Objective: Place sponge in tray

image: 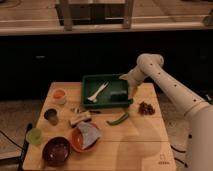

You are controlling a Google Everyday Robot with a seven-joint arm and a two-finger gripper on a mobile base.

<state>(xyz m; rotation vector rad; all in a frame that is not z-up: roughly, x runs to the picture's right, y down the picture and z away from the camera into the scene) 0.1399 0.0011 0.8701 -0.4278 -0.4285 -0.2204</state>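
A green tray [102,80] sits at the back middle of the wooden table. Inside it lie a white utensil-like object [97,92] on the left and a small dark block [118,94] on the right, which looks like the sponge. My gripper [129,85] is at the end of the white arm. It hangs over the tray's right edge, just above and right of the dark block.
An orange cup [59,95], a grey cup [50,115], a green cup [34,135] and a dark bowl [56,150] stand along the left. An orange plate holding a cloth [86,136], a green pod [118,118] and a dark red cluster [145,107] lie in front of the tray.
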